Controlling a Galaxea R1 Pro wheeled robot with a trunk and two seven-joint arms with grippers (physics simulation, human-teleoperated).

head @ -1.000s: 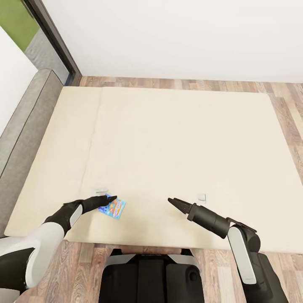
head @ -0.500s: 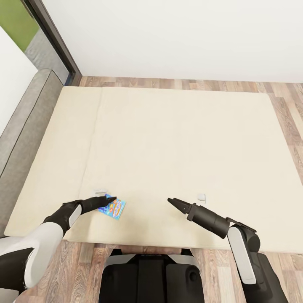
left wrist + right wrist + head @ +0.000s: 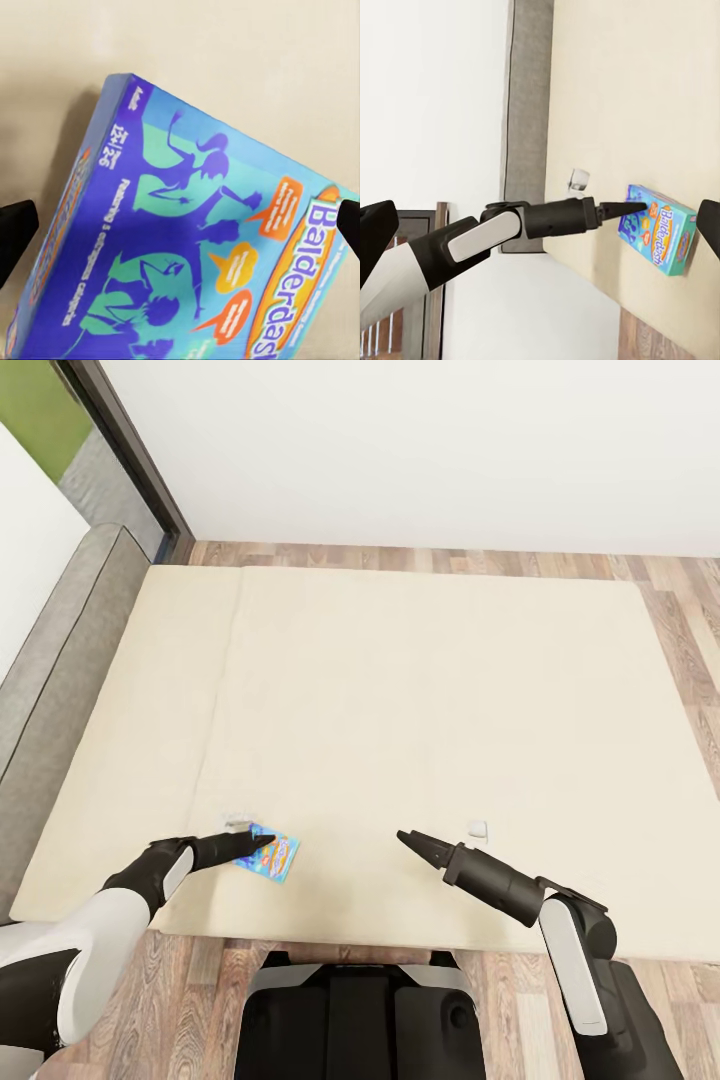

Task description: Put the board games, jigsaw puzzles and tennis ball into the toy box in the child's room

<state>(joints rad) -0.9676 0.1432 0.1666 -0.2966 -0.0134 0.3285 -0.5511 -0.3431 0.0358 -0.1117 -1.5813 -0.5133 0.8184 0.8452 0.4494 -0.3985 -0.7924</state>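
- Near the bed's front edge, in the head view, the left gripper lies low over a blue board game; its tip reaches the box's left half, and I cannot tell from this view whether it touches.
- Just beyond the left gripper's tip a small pale object sits on the mattress, close to the box's far corner; what it is cannot be made out.
- Ahead of both grippers the cream mattress runs plain up to the wall, with wooden floor past its right and far edges and a grey headboard along its left side.
- The right gripper hangs over bare mattress, well apart from the box; its tip looks narrow and pointed, but its opening cannot be judged here. A second small pale object lies just beyond the right forearm.
- Between the two grippers the mattress is bare; the front edge of the bed lies just behind both arms, above the robot's dark base.
- Left wrist view: the board game, lettered "Balderdash", lies straight ahead, tilted across the frame. The two dark fingertips stand wide apart, one on each side of the box, not clamped on it.
- Right wrist view: the left arm stretches across to the board game, the left gripper over the box's left end. The pale object lies beside it, toward the headboard. The right fingertips sit spread at the frame's sides, holding nothing.
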